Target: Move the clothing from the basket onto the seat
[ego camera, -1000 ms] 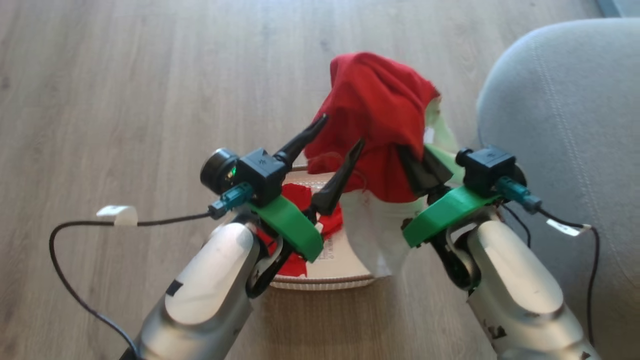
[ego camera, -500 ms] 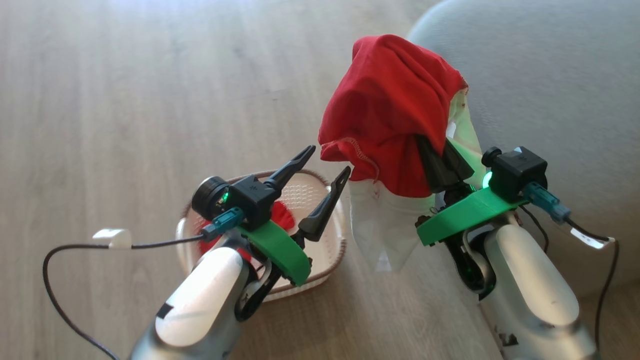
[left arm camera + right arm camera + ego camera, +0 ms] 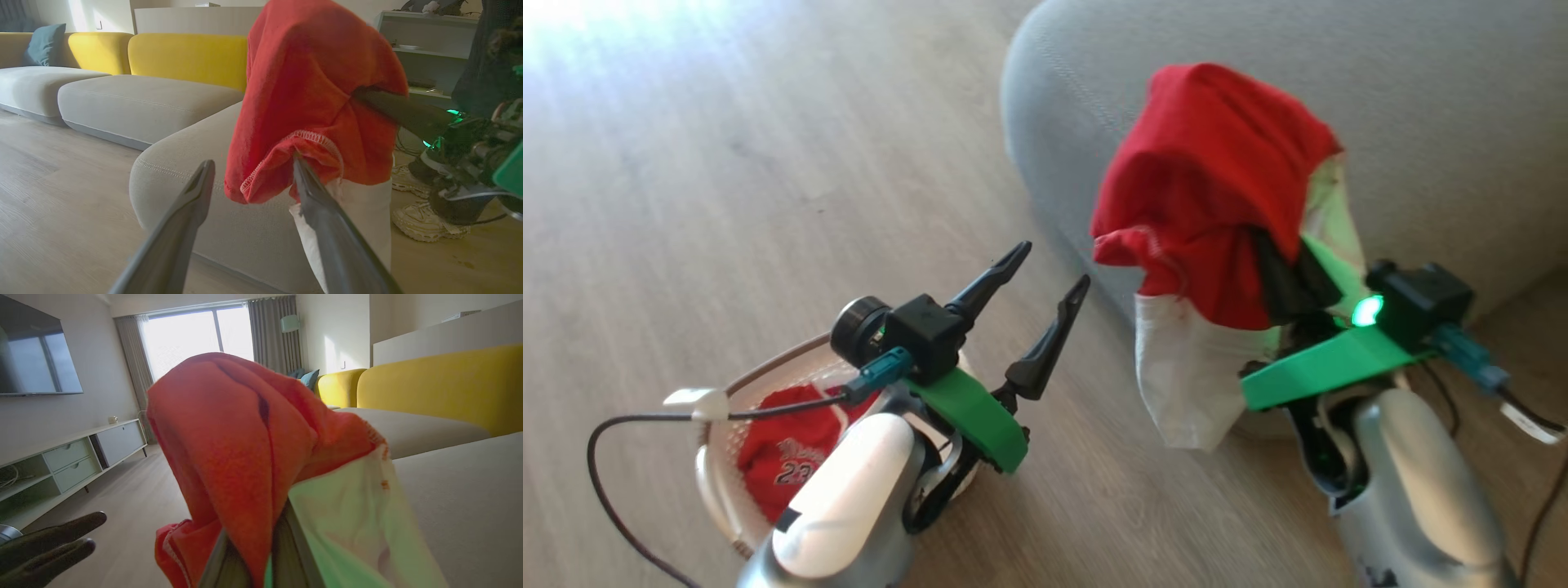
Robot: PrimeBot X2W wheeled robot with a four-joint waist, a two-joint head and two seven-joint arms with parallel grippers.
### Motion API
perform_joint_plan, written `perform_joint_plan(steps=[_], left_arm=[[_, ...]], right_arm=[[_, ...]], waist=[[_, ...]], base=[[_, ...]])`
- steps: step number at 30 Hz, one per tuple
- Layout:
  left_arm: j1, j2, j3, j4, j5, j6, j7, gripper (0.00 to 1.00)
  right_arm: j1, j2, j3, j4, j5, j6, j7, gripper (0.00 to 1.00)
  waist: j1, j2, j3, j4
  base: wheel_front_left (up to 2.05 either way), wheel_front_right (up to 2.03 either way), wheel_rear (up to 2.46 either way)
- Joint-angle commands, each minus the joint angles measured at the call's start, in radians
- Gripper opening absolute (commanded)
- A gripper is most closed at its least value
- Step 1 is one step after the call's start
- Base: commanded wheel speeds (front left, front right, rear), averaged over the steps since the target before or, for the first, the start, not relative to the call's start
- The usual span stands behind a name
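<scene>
A red garment of the clothing (image 3: 1217,180), with white lining hanging below, drapes over my right gripper (image 3: 1276,276), which is shut on it and holds it up in front of the grey seat's (image 3: 1258,49) rounded corner. The fingertips are hidden under the cloth (image 3: 229,437). My left gripper (image 3: 1052,265) stands open and holds nothing, above the floor between basket and seat; its right finger sits close to the garment's hem (image 3: 302,143). The cream basket (image 3: 712,457) lies at the lower left, partly behind my left forearm, and holds a red garment printed 23 (image 3: 784,457).
Wooden floor (image 3: 727,204) surrounds the basket. More grey cushions (image 3: 135,102) with yellow backrests (image 3: 184,53) stand behind the seat. White sneakers (image 3: 421,220) lie on the floor by a shelf (image 3: 425,45). A low TV cabinet (image 3: 61,457) lines the far wall.
The view has swung toward the seat, so the basket now sits at the lower left. My right gripper has carried the red garment away from the basket to the seat's corner. The left gripper stays open.
</scene>
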Motion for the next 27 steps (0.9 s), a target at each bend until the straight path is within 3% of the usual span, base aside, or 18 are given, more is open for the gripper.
perform_joint_plan(steps=[1,14,27], left_arm=[[-0.040,0.014,0.024,-0.035,0.009,-0.001,-0.005,1.00],[-0.093,0.033,-0.051,-0.044,-0.016,-0.001,-0.005,1.00],[-0.059,0.093,-0.081,-0.094,-0.016,-0.001,-0.005,1.00]], right_arm=[[-0.001,0.013,-0.012,-0.061,-0.009,0.000,-0.007,0.00],[0.099,0.013,-0.153,-0.186,-0.020,0.000,-0.007,0.00],[-0.060,0.000,-0.215,-0.156,-0.154,0.000,-0.007,0.00]], waist=[[0.0000,-0.0001,0.018,-0.031],[0.0000,-0.0001,0.068,-0.050],[0.0000,-0.0001,0.155,-0.054]], base=[[0.00,0.00,0.00],[0.00,0.00,0.00],[0.00,0.00,0.00]])
